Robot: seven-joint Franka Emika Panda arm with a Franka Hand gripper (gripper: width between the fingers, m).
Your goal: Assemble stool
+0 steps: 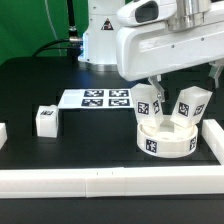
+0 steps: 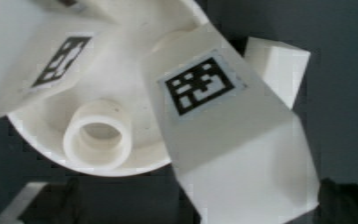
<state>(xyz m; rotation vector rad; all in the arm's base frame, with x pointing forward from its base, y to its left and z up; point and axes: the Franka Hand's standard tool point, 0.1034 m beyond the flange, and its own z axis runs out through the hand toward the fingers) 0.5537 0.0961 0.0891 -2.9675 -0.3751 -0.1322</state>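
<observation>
The round white stool seat (image 1: 165, 138) lies on the black table at the exterior view's right, with tags on its rim. Two white legs stand up out of it, one (image 1: 148, 101) on the left and one (image 1: 190, 103) on the right, both leaning. A third leg (image 1: 46, 120) stands alone at the left. My gripper (image 1: 168, 88) hangs open just above the seat around the right leg. In the wrist view the seat (image 2: 78, 95) shows an empty round socket (image 2: 101, 135), and a tagged leg (image 2: 229, 120) runs down between the fingers of my gripper (image 2: 190, 208), apart from one finger.
The marker board (image 1: 97, 98) lies flat behind the seat's left. White border rails run along the front (image 1: 100, 181), the right (image 1: 213, 140) and the left edge (image 1: 3, 132).
</observation>
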